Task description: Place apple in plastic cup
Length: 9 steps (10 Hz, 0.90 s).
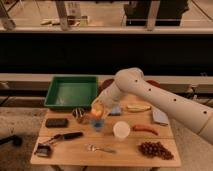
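— What do we take in first?
— The wooden table (75,159). Then we see the white arm (165,97) reaching in from the right across it, and the green bin (70,92) at the table's back left.

— And the gripper?
— We find the gripper (100,106) at the arm's end, just off the bin's front right corner and right at the apple (97,108). The apple shows as an orange-yellow patch at its tip. We cannot tell whether the gripper is clamped on the fruit or only around it. Nor can we tell whether the apple is lifted or resting on the table.

— Where is the plastic cup?
— The plastic cup (97,124), small and blue, stands upright directly below the apple in our view, close to it. We cannot tell whether they touch.

— What else lies around?
— We see the grapes (155,149) at the front right and the banana (137,107) below the arm in our view. The white cup (121,130) is just right of the blue one and apart from it. The red pepper (145,129) lies right of the white cup, and the fork (100,148) is at the front middle.

— Any writing?
— Too small for us to read.
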{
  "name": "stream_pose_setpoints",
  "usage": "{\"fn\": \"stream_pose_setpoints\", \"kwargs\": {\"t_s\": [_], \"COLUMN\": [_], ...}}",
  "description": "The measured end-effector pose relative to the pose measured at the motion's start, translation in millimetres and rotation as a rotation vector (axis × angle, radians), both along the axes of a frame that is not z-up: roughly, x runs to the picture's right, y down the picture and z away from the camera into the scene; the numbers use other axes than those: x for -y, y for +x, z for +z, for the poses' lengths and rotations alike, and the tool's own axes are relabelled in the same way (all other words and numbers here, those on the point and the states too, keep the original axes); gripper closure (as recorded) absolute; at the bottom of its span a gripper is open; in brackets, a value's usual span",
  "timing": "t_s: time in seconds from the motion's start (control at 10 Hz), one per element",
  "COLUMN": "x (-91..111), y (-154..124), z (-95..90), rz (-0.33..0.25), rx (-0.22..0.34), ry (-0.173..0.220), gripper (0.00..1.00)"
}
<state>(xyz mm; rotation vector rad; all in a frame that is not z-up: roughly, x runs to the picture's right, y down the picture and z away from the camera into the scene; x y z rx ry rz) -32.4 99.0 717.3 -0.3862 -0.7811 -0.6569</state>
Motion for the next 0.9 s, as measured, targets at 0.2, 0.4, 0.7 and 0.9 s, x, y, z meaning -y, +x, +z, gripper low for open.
{"fn": "stream_pose_setpoints", "kwargs": {"t_s": [0.2,0.4,0.7,0.9], "x": [-7.9,-14.9,-20.6,-23.7], "y": [-4.0,-6.7,-5.5,-6.3], "z": [-1.2,-1.0,3.9,7.1], "rz": [-0.012,-0.019,-0.012,-0.011], "rx": [0.027,0.049,0.07,0.082], "ry": [-0.03,-0.051,-0.073,-0.081], "gripper": [0.94,0.94,0.94,0.94]}}
